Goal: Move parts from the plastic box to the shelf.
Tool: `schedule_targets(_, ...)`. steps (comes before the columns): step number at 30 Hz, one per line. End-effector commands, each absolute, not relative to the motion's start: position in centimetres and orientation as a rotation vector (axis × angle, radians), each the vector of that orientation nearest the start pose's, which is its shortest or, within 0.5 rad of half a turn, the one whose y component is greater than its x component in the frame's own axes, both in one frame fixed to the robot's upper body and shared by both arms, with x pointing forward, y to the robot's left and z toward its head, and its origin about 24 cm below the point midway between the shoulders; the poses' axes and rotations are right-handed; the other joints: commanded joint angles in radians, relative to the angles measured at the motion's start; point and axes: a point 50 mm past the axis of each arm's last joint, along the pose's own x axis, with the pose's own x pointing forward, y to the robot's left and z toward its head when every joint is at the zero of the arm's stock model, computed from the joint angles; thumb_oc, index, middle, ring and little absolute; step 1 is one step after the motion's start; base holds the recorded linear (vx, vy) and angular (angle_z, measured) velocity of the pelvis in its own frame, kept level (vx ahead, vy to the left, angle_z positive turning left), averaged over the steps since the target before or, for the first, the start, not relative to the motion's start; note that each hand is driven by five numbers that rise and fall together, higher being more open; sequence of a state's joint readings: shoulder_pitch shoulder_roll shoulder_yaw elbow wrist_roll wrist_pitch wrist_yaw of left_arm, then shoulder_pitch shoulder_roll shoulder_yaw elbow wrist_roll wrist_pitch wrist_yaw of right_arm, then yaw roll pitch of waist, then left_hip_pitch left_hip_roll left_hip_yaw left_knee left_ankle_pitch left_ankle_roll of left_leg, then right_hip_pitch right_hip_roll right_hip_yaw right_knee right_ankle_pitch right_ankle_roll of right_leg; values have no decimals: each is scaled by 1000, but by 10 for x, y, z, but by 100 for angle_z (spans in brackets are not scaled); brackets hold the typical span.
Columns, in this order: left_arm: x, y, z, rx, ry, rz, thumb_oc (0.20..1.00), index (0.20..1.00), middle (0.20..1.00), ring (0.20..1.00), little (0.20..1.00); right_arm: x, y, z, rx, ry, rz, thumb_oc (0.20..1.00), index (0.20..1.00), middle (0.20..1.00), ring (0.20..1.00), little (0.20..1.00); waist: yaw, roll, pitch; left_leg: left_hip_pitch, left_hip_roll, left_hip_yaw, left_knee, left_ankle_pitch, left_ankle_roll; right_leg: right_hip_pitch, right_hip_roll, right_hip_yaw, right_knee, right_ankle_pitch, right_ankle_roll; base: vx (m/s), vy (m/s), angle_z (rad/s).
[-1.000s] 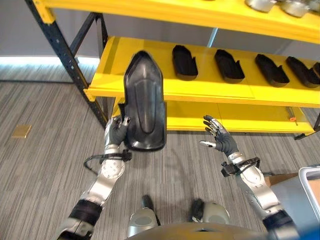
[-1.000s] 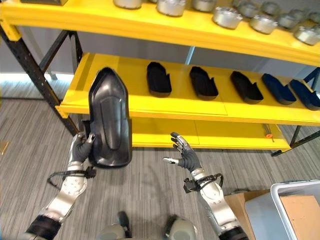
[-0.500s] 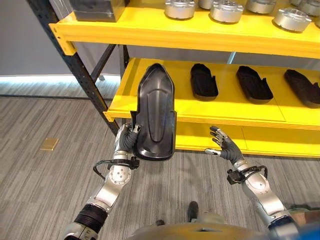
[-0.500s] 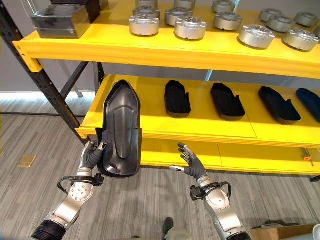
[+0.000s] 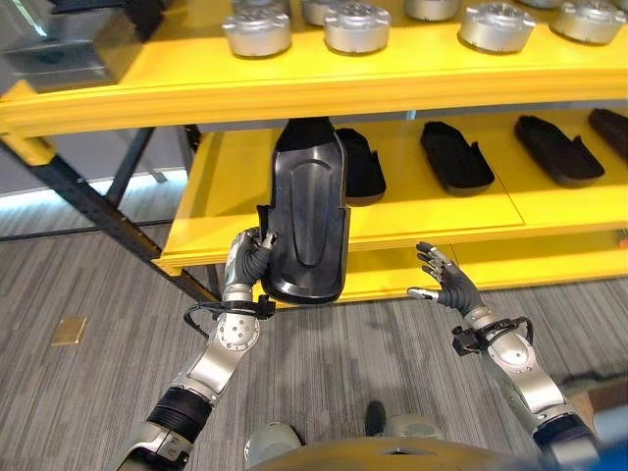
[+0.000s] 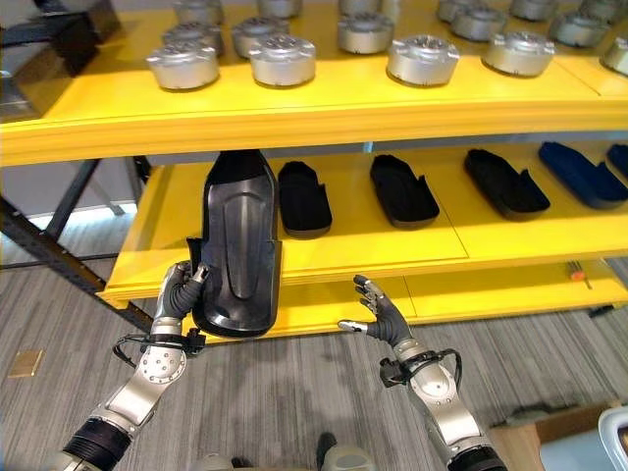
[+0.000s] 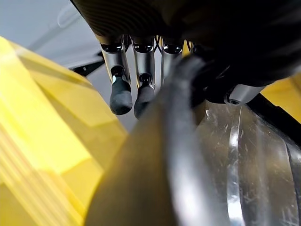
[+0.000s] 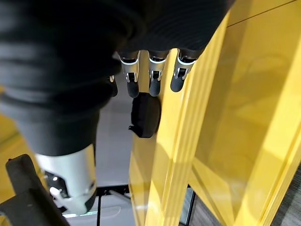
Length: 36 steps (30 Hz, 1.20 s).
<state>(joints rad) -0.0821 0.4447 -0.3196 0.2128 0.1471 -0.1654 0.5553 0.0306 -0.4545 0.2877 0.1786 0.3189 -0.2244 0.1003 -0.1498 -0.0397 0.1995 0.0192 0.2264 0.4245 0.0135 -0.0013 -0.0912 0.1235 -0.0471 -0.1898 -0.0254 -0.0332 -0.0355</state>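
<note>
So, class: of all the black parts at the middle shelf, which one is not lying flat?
The large black part gripped upright by the left hand; the others lie flat on the yellow shelf.

Left hand [image 5: 245,267] raised, fingers curled (gripping), right hand [image 5: 446,288] held out, fingers spread and relaxed

A row of silver round castings [image 6: 282,60] sits high before me. Left of them stands a dark box [image 6: 44,44]. Well below them lies grey striped carpet [image 5: 78,412], with a small tan square [image 5: 69,330] below-left and, far below-right, what looks like cardboard [image 6: 540,442].
</note>
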Motion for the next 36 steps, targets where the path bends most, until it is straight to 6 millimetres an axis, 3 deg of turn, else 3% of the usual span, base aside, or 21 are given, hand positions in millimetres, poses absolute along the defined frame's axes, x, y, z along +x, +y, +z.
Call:
schedule_targets(1, 256, 205, 55, 523, -258, 292, 200, 200, 200, 200, 200, 236, -179, 29, -166, -9, 394, 1000, 1000, 1000, 1000, 1000, 42, 19, -33, 17, 22, -110, 16, 221, -25, 4, -8, -61, 87, -9, 68, 160, 271, -45)
schedule_targets(3, 255, 207, 54, 525, -252, 296, 200, 200, 200, 200, 200, 236, -179, 29, -170, -3, 400, 1000, 1000, 1000, 1000, 1000, 46, 22, -38, 16, 39, -127, -2, 240, -33, 4, -10, -56, 90, -10, 67, 196, 254, -65)
schedule_targets(5, 252, 215, 49, 534, -223, 332, 200, 200, 200, 200, 200, 233, -177, 24, -184, 14, 426, 1000, 1000, 1000, 1000, 1000, 43, 32, -42, 14, 119, -140, -36, 316, -65, 10, -38, -60, 145, -43, 73, 307, 455, -44)
schedule_targets(7, 252, 219, 47, 540, -209, 348, 200, 200, 200, 200, 200, 233, -178, 23, -185, 22, 427, 1000, 1000, 1000, 1000, 1000, 45, 40, -42, 24, 126, -152, -38, 292, -61, -5, -57, -59, 202, -66, 78, 303, 504, -19)
schedule_targets(10, 256, 219, 45, 541, -189, 337, 200, 200, 200, 200, 200, 232, -182, 21, -172, 37, 393, 1000, 1000, 1000, 1000, 1000, 42, 45, -43, 22, 106, -142, -8, 251, -49, -10, -78, -71, 234, -77, 82, 217, 386, -18)
schedule_targets(12, 257, 215, 44, 536, -190, 327, 200, 200, 200, 200, 200, 229, -181, 21, -155, 31, 385, 1000, 1000, 1000, 1000, 1000, 48, 39, -45, 35, 52, -136, -6, 165, -25, -8, -109, -75, 219, -52, 109, 147, 344, -9)
schedule_targets(15, 255, 214, 43, 537, -182, 322, 200, 200, 200, 200, 200, 229, -177, 21, -139, 28, 384, 1000, 1000, 1000, 1000, 1000, 59, 30, -44, 47, 23, -130, -8, 131, -14, 0, -127, -84, 200, -34, 131, 72, 192, 10)
schedule_targets(19, 249, 210, 44, 552, -199, 265, 200, 200, 200, 200, 200, 232, -158, 32, -125, -41, 487, 1000, 1000, 1000, 1000, 1000, 107, 0, -32, 51, -28, -104, -23, 100, 17, 8, -173, -124, 158, 7, 184, 28, 186, 20)
schedule_targets(21, 252, 206, 46, 570, -210, 226, 200, 200, 200, 200, 200, 234, -139, 47, -122, -121, 615, 1000, 1000, 1000, 1000, 1000, 139, -18, -24, 41, -63, -82, -25, 88, 44, 18, -194, -149, 164, 15, 213, -24, 186, 37)
schedule_targets(23, 258, 200, 50, 601, -239, 175, 200, 200, 200, 200, 200, 234, -124, 64, -114, -206, 685, 1000, 1000, 1000, 1000, 1000, 165, -34, -19, 26, -107, -69, -38, 70, 88, -5, -209, -166, 260, 57, 229, 8, 230, 40)
schedule_targets(24, 258, 199, 50, 604, -240, 170, 200, 200, 200, 200, 200, 235, -123, 65, -111, -210, 688, 1000, 1000, 1000, 1000, 1000, 166, -38, -21, 36, -117, -81, -43, 54, 84, -2, -213, -156, 278, 47, 241, 59, 291, 60)
schedule_targets(25, 261, 196, 51, 618, -248, 169, 200, 200, 200, 200, 200, 236, -119, 72, -84, -240, 701, 1000, 1000, 1000, 1000, 1000, 177, -37, -12, 55, -142, -79, -68, 41, 107, -57, -228, -163, 423, 100, 256, 93, 241, 44)
schedule_targets(26, 262, 196, 51, 623, -247, 177, 200, 200, 200, 200, 200, 236, -117, 74, -68, -245, 706, 1000, 1000, 1000, 1000, 1000, 171, -34, -6, 74, -151, -78, -83, 32, 118, -109, -220, -153, 496, 114, 262, 7, 220, 3)
schedule_targets(27, 263, 200, 52, 621, -239, 200, 200, 200, 200, 200, 200, 237, -117, 77, -64, -248, 718, 1000, 1000, 1000, 1000, 1000, 157, -25, 3, 91, -140, -59, -93, 43, 121, -170, -204, -158, 500, 147, 239, 76, -52, -26)
schedule_targets(29, 266, 204, 54, 626, -226, 222, 200, 200, 200, 200, 200, 237, -118, 77, -56, -237, 723, 1000, 1000, 1000, 1000, 1000, 130, -43, 9, 113, -129, -59, -90, 36, 92, -172, -195, -129, 278, 178, 243, 143, -252, -3)
schedule_targets(31, 263, 204, 51, 637, -221, 224, 200, 200, 200, 200, 200, 238, -114, 75, -49, -222, 727, 1000, 1000, 1000, 1000, 1000, 127, -61, 14, 138, -103, -49, -89, 25, 70, -178, -213, -111, 166, 239, 270, 134, -372, 48)
schedule_targets(32, 260, 204, 47, 634, -210, 222, 200, 200, 200, 200, 200, 238, -118, 70, -54, -187, 722, 1000, 1000, 1000, 1000, 1000, 130, -57, -1, 138, -79, -57, -90, 47, 49, -127, -187, -120, 104, 193, 256, 78, -343, 39)
schedule_targets(33, 260, 204, 47, 634, -210, 222, 200, 200, 200, 200, 200, 238, -118, 70, -54, -187, 722, 1000, 1000, 1000, 1000, 1000, 130, -57, -1, 138, -79, -57, -90, 47, 49, -127, -187, -120, 104, 193, 256, 141, -201, 22)
schedule_targets(34, 257, 203, 44, 607, -190, 235, 200, 200, 200, 200, 200, 237, -120, 66, -73, -152, 735, 1000, 1000, 1000, 1000, 1000, 139, -52, -21, 132, -71, -62, -92, 61, 35, -66, -152, -136, 51, 143, 230, 129, -64, -4)
schedule_targets(36, 254, 204, 41, 572, -165, 253, 200, 200, 200, 200, 200, 234, -124, 60, -96, -101, 751, 1000, 1000, 1000, 1000, 1000, 139, -46, -42, 134, -73, -71, -95, 66, 23, -14, -129, -138, 1, 120, 198, 186, -24, -49)
